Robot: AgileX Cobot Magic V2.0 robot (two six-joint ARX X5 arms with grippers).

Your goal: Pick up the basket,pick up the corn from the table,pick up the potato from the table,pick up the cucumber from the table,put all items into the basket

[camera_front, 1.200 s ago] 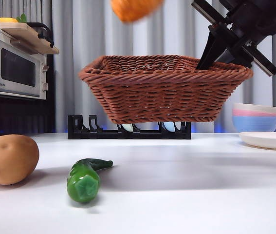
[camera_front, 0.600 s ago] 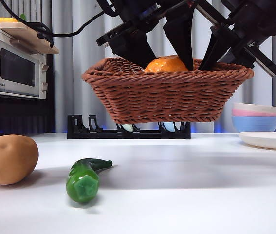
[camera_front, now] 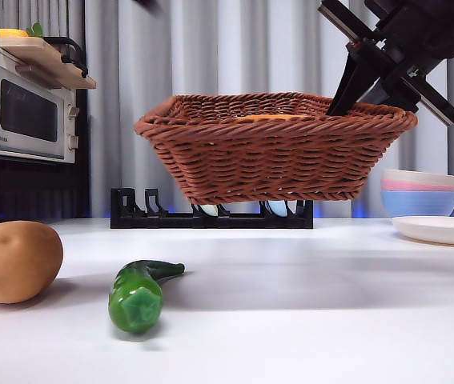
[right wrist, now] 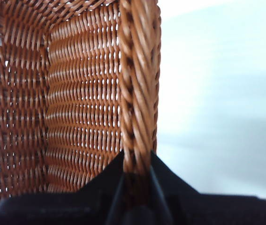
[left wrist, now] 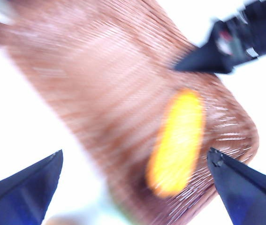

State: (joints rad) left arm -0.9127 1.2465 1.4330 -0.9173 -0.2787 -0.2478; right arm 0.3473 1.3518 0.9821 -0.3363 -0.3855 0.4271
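Right claw (right wrist: 135, 171) was clamped on the basket (camera_front: 271, 148) rim, holding it aloft. Left claw (left wrist: 133, 180) gaped empty above the corn (left wrist: 177, 140), which lay inside. Potato (camera_front: 14, 262) and cucumber (camera_front: 138, 294), well below, I had left.

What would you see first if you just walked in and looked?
A big brown basket hanging in the air above the table, held by its rim in the right gripper. The yellow corn lies inside it, with the left gripper open above. A potato and a green cucumber wait on the white table in front.
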